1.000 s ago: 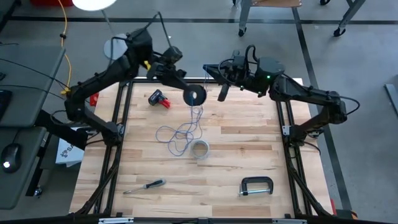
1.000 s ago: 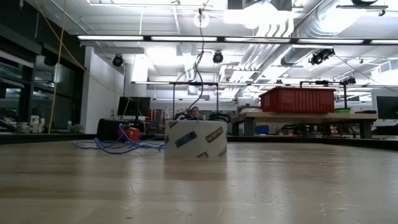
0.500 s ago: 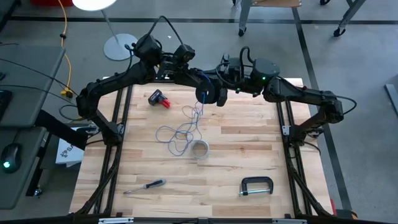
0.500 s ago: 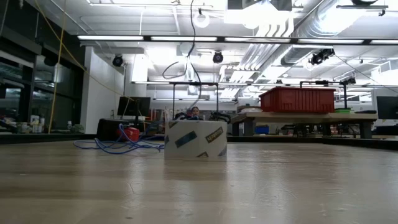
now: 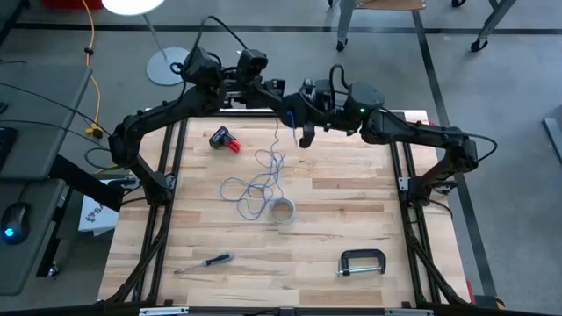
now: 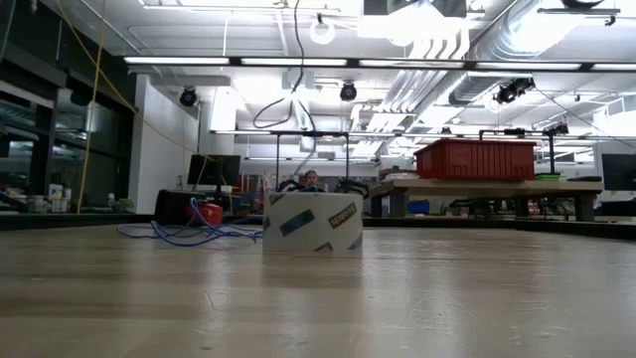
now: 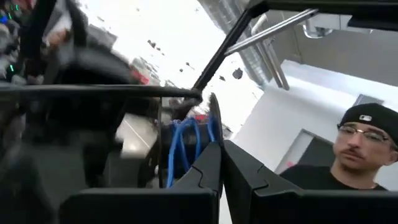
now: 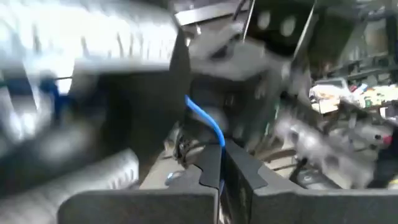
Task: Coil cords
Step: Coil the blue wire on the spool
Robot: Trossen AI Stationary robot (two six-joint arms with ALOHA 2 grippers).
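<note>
The blue cord (image 5: 274, 165) hangs from my two grippers down to the table, where it lies in loose loops. Part of the blue cord is wound on a dark spool (image 7: 185, 144). My left gripper (image 5: 283, 98) and my right gripper (image 5: 293, 118) meet tip to tip high above the table's far edge. Both are shut, the left on the spool and the right on the blue cord. In the low view a strand (image 6: 298, 60) drops from above and the loops (image 6: 189, 234) lie on the wood. My left gripper pinches the spool's thin rim (image 7: 214, 121) between its two fingertips, with the wound blue cord beside them. The spool is lifted clear of the table. My right gripper pinches the blue cord at its fingertips, roughly level. The strand (image 8: 211, 127) arches out of them, clear of the table.
A roll of tape (image 5: 281, 211) stands just near of the loops. A red and black tool (image 5: 224, 139) lies at the far left, a screwdriver (image 5: 206, 261) at the near left and a C-clamp (image 5: 362, 262) at the near right. A person (image 7: 367, 149) shows beyond the table.
My left gripper has gone toward the table's right and far edges with the spool and has rolled. The spool's round face no longer shows from above. My right gripper has come left toward the left gripper. The loops on the table have stayed put.
</note>
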